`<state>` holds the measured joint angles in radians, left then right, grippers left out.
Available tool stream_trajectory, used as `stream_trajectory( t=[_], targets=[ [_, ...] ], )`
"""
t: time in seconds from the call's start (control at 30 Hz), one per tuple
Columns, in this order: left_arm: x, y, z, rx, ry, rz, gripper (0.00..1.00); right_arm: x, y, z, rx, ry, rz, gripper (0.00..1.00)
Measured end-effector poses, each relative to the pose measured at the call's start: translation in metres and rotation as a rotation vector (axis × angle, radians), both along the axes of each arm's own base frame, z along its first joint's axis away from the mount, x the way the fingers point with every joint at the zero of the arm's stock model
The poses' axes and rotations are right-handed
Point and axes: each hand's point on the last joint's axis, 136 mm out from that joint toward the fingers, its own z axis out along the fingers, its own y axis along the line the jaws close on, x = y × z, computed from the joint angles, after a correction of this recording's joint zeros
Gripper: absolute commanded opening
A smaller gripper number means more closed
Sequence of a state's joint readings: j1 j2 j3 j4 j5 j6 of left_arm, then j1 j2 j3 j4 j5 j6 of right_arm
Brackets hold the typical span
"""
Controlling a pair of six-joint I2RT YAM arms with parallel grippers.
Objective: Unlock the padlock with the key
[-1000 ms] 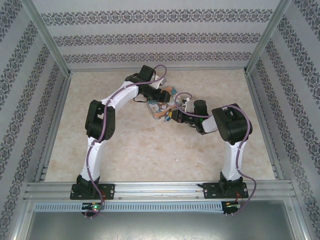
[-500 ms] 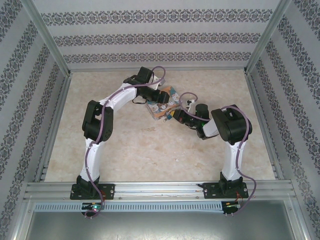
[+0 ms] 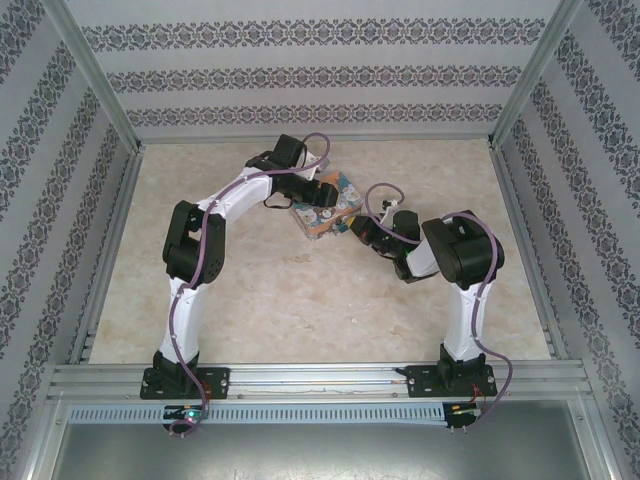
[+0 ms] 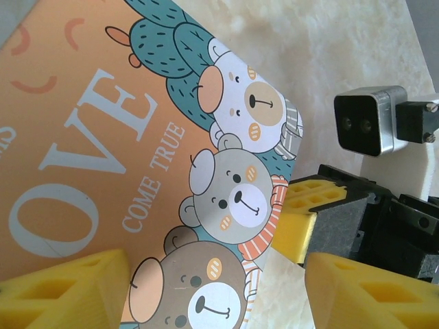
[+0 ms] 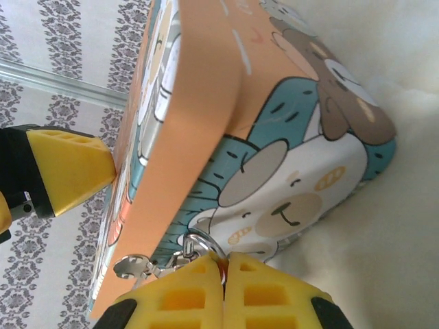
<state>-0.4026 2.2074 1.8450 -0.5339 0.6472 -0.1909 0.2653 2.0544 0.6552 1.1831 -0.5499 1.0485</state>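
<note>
Right end effector (image 5: pixel 224 273) apparently at tin (image 5: pixel 302 137)

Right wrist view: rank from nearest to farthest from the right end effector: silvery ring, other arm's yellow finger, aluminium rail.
1. Silvery ring, at the right end effector's fingertips.
2. Yellow finger, left, against the tin.
3. Aluminium rail, upper left, beyond.

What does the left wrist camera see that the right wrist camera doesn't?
Left wrist camera: big white letters and COME TRUE on the tin lid, with the left pincer spread wide. Right wrist camera: the tin's side, the patterned wall and small silvery metal pieces by the shut right pincer. Both: the tin's cartoon bears and the pale table.
</note>
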Motion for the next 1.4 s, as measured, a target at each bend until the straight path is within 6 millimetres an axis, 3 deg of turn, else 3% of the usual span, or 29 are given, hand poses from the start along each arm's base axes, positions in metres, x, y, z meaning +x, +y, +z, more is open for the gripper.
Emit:
stream_trajectory(
  t=[0.43,0.6,0.73,0.97,1.17,1.4],
  targets=[
    [-0.011,0.009,0.006,-0.022,0.051,0.037,0.71,-0.011,-0.028,0.038,-0.058,-0.092,-0.062,0.00],
    [-0.015,0.033,0.024,-0.031,0.018,0.086,0.71,-0.016,-0.033,0.055,-0.102,-0.134,-0.059,0.00],
    [-0.012,0.062,0.051,-0.042,-0.081,0.150,0.72,-0.020,-0.034,0.068,-0.135,-0.161,-0.049,0.00],
    [-0.017,0.105,0.084,-0.050,-0.258,0.239,0.79,-0.031,-0.040,0.076,-0.211,-0.157,-0.029,0.00],
    [-0.030,0.123,0.093,-0.029,-0.364,0.246,0.89,-0.033,-0.041,0.090,-0.279,-0.167,-0.003,0.00],
    [-0.051,0.131,0.099,0.021,-0.481,0.166,0.98,-0.035,-0.042,0.100,-0.359,-0.170,0.032,0.00]
  ],
)
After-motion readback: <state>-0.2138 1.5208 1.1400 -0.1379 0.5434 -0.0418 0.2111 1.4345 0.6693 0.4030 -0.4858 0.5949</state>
